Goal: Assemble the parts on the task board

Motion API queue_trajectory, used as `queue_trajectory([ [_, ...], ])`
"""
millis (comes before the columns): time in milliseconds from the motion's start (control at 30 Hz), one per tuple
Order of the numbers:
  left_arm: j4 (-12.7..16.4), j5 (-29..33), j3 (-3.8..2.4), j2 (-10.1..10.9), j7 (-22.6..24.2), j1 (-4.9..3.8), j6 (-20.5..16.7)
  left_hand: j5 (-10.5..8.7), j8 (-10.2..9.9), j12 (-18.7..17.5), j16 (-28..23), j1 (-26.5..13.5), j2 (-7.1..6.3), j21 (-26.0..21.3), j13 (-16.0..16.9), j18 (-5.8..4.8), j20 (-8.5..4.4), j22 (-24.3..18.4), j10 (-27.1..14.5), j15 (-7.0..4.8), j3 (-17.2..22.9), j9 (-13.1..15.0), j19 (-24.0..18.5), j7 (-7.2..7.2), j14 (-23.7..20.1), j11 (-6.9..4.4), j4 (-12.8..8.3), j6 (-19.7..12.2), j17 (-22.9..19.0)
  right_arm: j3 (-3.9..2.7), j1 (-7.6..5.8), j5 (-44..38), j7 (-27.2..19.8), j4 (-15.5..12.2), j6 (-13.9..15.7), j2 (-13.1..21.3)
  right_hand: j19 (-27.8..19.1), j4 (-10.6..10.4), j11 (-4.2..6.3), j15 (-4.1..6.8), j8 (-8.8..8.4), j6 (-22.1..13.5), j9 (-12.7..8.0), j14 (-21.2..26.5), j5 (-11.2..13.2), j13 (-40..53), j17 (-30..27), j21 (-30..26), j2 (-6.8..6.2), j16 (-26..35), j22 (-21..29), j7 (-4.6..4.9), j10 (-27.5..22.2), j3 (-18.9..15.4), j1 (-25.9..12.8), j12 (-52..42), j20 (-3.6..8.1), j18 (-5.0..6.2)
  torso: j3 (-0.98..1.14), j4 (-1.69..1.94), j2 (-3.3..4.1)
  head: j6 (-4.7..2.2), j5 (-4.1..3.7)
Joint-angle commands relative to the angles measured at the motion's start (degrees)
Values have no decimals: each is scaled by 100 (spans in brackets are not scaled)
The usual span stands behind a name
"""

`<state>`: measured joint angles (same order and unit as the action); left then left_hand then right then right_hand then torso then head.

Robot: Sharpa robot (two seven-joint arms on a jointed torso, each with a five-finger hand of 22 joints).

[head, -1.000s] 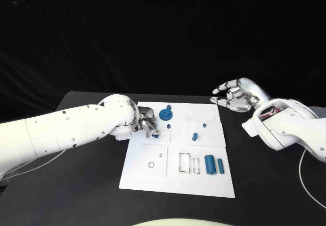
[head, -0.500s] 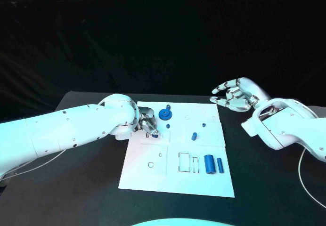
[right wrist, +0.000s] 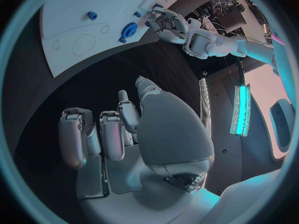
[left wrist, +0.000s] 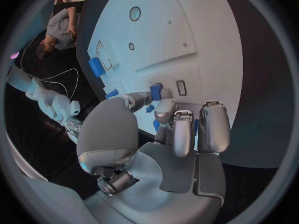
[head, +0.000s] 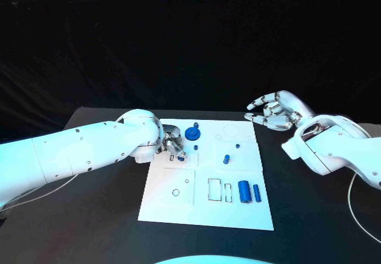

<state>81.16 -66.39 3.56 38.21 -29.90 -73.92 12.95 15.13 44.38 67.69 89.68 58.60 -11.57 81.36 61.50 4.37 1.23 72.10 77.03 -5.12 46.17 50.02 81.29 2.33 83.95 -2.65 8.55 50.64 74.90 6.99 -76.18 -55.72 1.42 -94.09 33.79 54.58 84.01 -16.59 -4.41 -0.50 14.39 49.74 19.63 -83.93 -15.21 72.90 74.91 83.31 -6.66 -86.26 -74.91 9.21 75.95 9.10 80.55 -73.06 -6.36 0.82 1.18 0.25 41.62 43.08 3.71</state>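
Holding a small blue part at the left side of the flat white task board (head: 208, 212) while the other hand waits.

Nearest on the board lie a thick blue cylinder (head: 244, 191) and a thin blue rod (head: 256, 192) beside empty rectangular outlines, probably waiting their turn. Further up, the left silver hand (head: 174, 147) has its fingers (left wrist: 176, 129) closed narrowly on the small blue part (left wrist: 156, 91), holding it still over the board, I think to seat it. Beyond stands a blue round gear (head: 193, 133). Farthest, the right silver hand (head: 271, 114) hovers over the black desk (head: 95, 220), fingers loosely curled, holding nothing.
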Motion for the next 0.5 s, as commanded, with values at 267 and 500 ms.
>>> queue_trajectory([
  [267, -9, 11, 14, -24, 18, 17, 161, -54, -49, 71, 32, -400, -10, 36, 52, -69, -58, 24, 71, -67, -169, 12, 36, -128, 605, -12, -18, 205, 1510, 0, 3, -73, -36, -21, -15, 10, 204, 2, 15, 48, 31, 1, -6, -378, -28, -10, 515, -29, -31, 34, -1114, -6, -20, 36, -64, 32, 27, 96, -5, 8, -3, 18, -15],
  [500, -20, 11, 14, -20, 21, 17, 161, -57, -69, 99, 32, -478, -13, 35, 80, -71, -64, 33, 82, -73, -401, 19, 44, -135, 605, -17, 117, 243, 1510, 0, 3, -73, -43, -25, -13, 19, 201, -3, 14, 48, 41, -6, -9, -378, 8, -13, 510, -39, -45, 38, -1110, -7, -21, 27, -118, 34, 28, 97, -7, 9, -4, 25, -15],
])
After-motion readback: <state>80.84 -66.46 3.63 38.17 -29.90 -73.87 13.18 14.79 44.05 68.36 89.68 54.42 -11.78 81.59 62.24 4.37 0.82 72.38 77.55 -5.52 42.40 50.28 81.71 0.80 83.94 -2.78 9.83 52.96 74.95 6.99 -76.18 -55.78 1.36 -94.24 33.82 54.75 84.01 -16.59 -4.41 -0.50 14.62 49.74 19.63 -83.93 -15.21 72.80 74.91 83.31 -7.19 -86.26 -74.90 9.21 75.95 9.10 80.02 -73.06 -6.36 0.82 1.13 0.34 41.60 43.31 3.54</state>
